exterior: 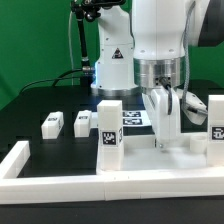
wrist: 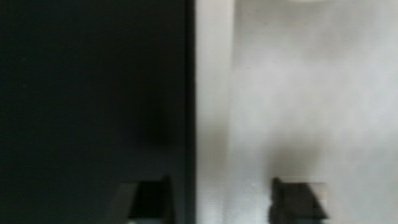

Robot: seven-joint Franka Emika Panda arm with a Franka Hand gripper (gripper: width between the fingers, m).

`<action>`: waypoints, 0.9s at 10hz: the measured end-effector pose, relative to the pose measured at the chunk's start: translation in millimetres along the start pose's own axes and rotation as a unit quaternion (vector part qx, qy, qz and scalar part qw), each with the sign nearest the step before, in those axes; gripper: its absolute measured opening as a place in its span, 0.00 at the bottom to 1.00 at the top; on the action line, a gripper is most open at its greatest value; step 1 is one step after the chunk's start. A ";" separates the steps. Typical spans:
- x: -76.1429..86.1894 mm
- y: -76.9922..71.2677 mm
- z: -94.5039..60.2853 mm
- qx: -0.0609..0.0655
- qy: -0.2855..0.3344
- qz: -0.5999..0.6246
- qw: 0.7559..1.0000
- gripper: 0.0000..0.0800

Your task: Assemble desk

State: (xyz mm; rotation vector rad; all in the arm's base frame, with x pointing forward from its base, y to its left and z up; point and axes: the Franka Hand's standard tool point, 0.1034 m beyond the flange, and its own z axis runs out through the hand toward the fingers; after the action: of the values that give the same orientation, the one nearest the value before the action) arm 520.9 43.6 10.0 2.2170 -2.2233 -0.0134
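The desk top (exterior: 190,152) lies flat and white at the exterior view's right, against the front fence bar. My gripper (exterior: 165,138) points straight down onto its rim between two upright tagged legs, one (exterior: 110,126) at the exterior view's left of it and one (exterior: 217,118) at the far right. In the wrist view the gripper (wrist: 219,200) straddles the top's edge (wrist: 285,100): one finger (wrist: 148,200) is over the dark table, the other (wrist: 295,200) over the white plastic, and the jaws stand narrow on the rim.
Two more short legs (exterior: 52,122) (exterior: 82,121) rest on the black table at the exterior view's left. The marker board (exterior: 132,117) lies behind the gripper. A long white L-shaped fence bar (exterior: 100,186) runs along the front and up the left side.
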 end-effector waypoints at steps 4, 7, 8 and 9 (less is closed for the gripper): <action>-0.1 3.1 1.1 -0.005 -0.001 0.000 1.000 0.08; -0.1 3.1 1.1 -0.005 -0.001 0.000 1.000 0.08; -0.1 3.1 1.1 -0.005 -0.001 0.000 1.000 0.08; -0.1 3.1 1.1 -0.005 -0.001 0.000 1.000 0.08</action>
State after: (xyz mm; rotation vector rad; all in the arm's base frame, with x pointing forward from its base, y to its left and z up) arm 517.7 43.8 8.9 2.2125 -2.2197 -0.0261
